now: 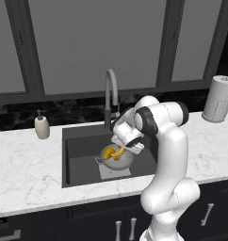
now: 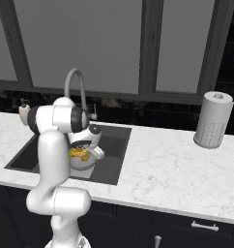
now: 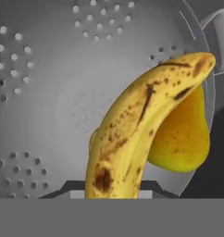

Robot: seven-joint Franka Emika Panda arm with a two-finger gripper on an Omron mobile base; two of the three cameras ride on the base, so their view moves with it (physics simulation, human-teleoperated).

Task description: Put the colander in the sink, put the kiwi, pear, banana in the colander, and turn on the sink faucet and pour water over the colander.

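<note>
Reaching down into the sink point(image 1: 83, 141), the end effector point(image 1: 119, 151) is hanging over the colander point(image 1: 117, 157). From the right, the colander point(image 2: 85, 157) is sitting mid-basin. Close up, narrowed fingers are gripping the banana point(image 3: 132, 134) above the pear point(image 3: 183, 139).

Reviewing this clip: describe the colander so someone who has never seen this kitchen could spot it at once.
Find the dark sink sunk into the white marble counter, below the tall gooseneck faucet. On the lighter plate on its floor sits the colander, a small silver bowl dotted with holes. It is the sink's only shiny metal thing, holding the pear.
</note>
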